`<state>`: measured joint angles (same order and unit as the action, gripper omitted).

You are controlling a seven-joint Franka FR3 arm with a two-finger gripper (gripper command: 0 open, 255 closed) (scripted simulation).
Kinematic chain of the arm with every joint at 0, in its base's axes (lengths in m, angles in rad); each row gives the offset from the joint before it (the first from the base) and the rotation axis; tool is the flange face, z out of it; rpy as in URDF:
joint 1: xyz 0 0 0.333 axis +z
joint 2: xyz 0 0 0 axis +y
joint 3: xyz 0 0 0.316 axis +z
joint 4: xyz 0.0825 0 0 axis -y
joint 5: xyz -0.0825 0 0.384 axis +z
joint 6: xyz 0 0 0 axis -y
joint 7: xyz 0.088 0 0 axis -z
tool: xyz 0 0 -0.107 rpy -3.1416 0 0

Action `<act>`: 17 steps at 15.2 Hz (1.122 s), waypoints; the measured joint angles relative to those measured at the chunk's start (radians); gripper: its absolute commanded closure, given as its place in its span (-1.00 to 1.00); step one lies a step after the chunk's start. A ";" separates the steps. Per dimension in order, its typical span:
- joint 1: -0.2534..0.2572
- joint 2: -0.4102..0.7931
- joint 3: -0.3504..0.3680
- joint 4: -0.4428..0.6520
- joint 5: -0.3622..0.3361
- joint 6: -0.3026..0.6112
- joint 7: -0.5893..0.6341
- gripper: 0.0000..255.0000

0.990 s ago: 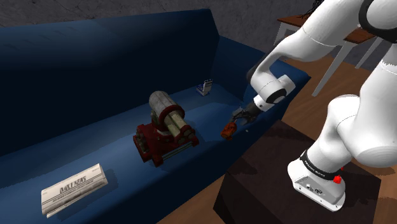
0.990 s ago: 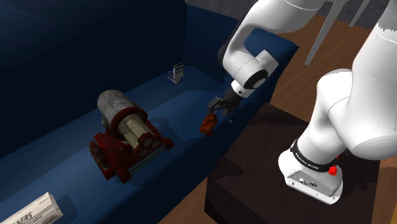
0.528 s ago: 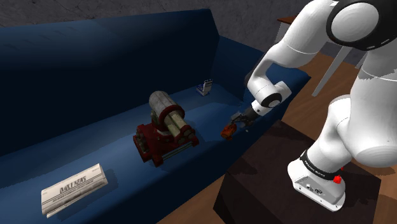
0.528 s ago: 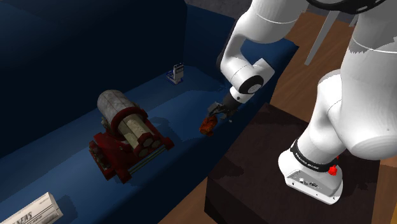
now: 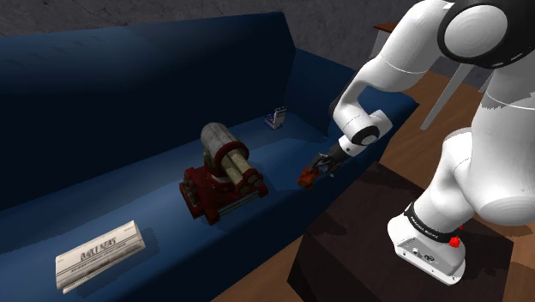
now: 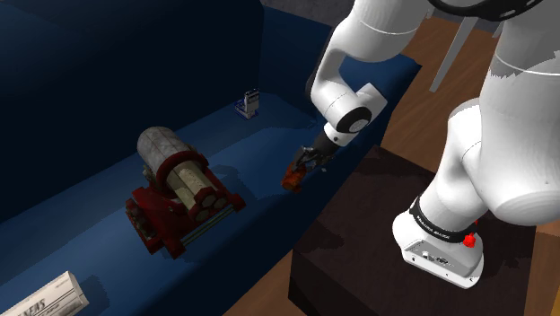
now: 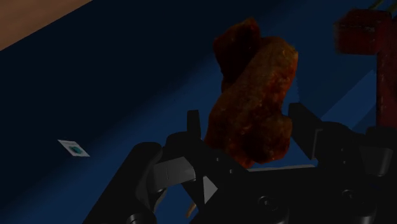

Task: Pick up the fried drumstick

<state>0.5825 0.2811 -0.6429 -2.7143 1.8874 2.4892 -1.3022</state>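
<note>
Clasping fried drumstick (image 7: 254, 83), craggy reddish-brown crust, black hand (image 7: 247, 127)

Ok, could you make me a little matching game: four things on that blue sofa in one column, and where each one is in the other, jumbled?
Things
1. reddish-brown fried drumstick
2. dark red model machine with pale cylinders
3. folded grey-white newspaper
4. small white-and-blue box

Places
A. on the seat, close to the backrest of the blue sofa
B. clasped by the black gripper
C. on the seat, at the shoulder view's lower left
D. middle of the seat

Pairs: 1-B, 2-D, 3-C, 4-A
</note>
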 measured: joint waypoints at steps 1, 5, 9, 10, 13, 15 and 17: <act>0.000 0.000 0.000 0.000 0.000 0.000 0.000 1.00; 0.005 -0.039 -0.009 -0.011 -0.033 0.026 0.026 1.00; 0.019 -0.140 -0.022 -0.038 -0.115 0.092 0.097 1.00; 0.022 -0.165 -0.024 -0.046 -0.134 0.108 0.114 1.00; 0.024 -0.241 -0.034 -0.066 -0.218 0.155 0.182 1.00; 0.025 -0.299 -0.035 -0.085 -0.274 0.190 0.231 1.00; 0.023 -0.357 -0.033 -0.103 -0.343 0.225 0.296 1.00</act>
<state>0.6059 -0.0761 -0.6755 -2.8172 1.5442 2.7141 -1.0066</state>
